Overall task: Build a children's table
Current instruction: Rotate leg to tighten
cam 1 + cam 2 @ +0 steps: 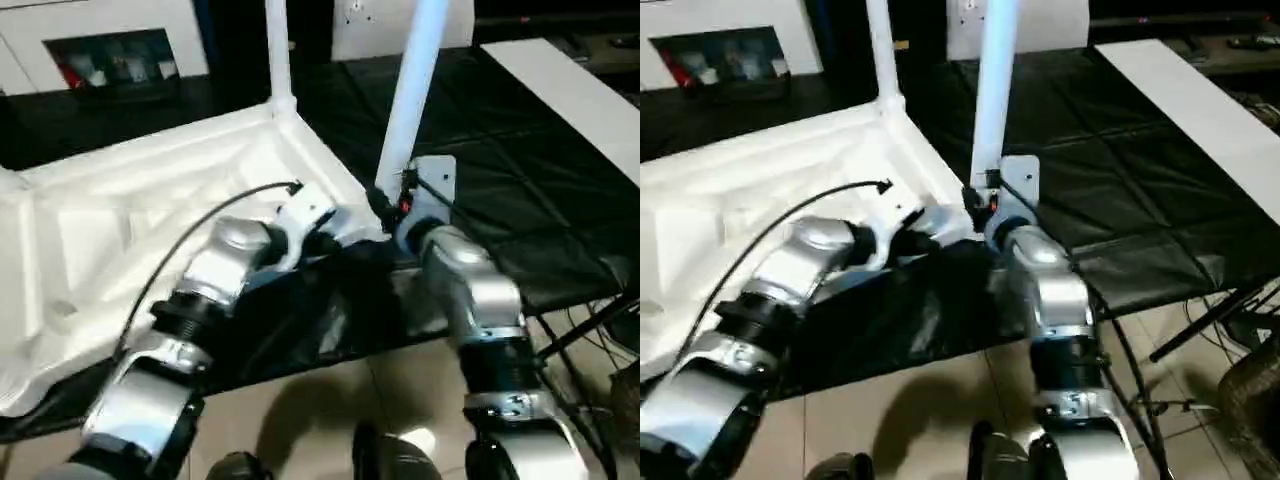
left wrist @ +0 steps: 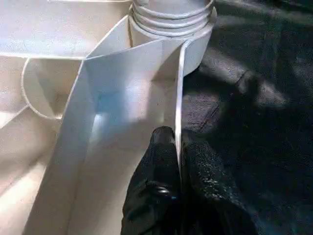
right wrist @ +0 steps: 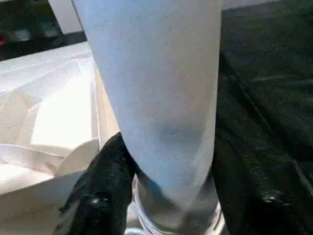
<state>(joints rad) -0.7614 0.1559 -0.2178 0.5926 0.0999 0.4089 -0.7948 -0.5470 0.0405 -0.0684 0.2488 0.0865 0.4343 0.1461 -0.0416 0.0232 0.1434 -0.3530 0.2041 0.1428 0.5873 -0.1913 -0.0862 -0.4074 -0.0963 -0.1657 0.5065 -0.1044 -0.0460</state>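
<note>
A: Left pincer (image 2: 178,161) pinches the upturned table top's (image 1: 150,220) side wall, at six o'clock from the corner socket (image 2: 171,24); right pincer (image 3: 146,196) grips the near leg (image 1: 410,90) low down.

B: Risk: the leg seats crooked; a hard twist could drag the top along the black tabletop (image 1: 500,180).

Two silver forearms (image 1: 215,265), rounded and glossy, jointed by black ribbed collars. Thin black cable (image 1: 195,225) arching over left forearm. White wrist housing on left, grey bracket with red spot on right. Black, grainy-textured fingers (image 2: 156,181).
</note>
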